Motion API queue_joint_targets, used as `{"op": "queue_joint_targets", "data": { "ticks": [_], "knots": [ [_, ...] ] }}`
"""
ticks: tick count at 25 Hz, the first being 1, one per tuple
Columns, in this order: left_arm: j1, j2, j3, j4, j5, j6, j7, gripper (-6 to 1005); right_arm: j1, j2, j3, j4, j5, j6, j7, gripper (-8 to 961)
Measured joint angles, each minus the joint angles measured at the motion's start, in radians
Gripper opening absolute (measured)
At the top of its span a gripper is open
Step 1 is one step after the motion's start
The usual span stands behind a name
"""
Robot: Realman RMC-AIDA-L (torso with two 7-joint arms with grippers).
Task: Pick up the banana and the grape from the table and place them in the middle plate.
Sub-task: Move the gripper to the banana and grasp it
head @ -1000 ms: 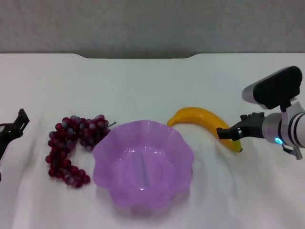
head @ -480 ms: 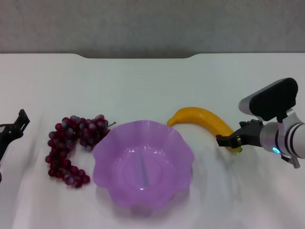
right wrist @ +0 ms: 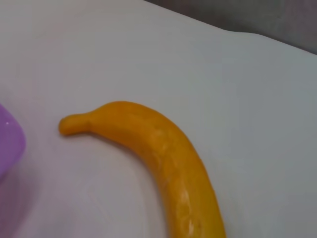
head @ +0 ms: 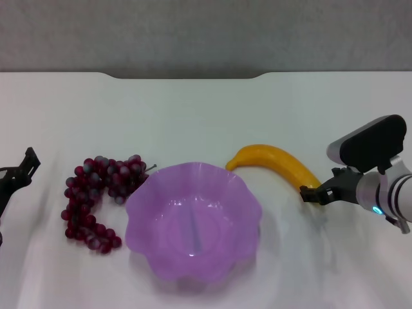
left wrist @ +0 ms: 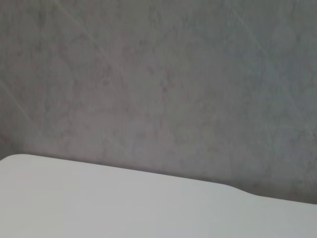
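Banana lies on the table at two o'clock from the plate; grapes at nine. Right gripper, fingers apart, sits at its near end; best to close squarely across the fruit before lifting. Left gripper is parked; its fingers are open.

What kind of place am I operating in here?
Probably a lab or test bench, not a home: a bare white table with a notched far edge, a plain grey wall behind it, and only staged props, namely a banana, grapes and a purple plate.
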Motion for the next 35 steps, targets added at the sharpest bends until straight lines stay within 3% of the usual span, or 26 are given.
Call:
{"op": "queue_joint_targets", "data": {
  "ticks": [7, 35],
  "knots": [
    [-0.001, 0.0, 0.0, 0.0, 0.0, 0.0, 0.0, 815, 0.001, -0.002, -0.089, -0.001, 0.07, -0.052, -0.003, 871],
    [-0.001, -0.002, -0.002, 0.0, 0.0, 0.002, 0.0, 815, 0.015, 0.003, -0.215, -0.031, 0.109, -0.142, 0.004, 864]
  ]
}}
